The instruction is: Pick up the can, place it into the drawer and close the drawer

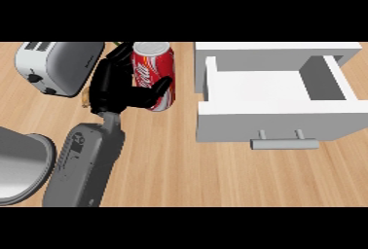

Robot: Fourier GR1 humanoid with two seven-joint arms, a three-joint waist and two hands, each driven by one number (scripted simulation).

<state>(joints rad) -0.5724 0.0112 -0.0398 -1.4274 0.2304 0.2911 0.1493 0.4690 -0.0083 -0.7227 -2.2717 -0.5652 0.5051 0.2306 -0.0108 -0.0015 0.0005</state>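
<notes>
Nearest, at the lower left edge, lies a grey rounded metal object (22, 168) on the wooden tabletop (179, 170). Beside it a grey forearm (86, 163) runs up to the left hand (115, 92), whose thumb and fingers curl round the red can (152, 68), grasping it upright. To the right, apart from the can, the white drawer (277, 114) stands pulled open, its handle (284, 142) facing the near side. Farther back on the left sits a toaster (57, 65).
</notes>
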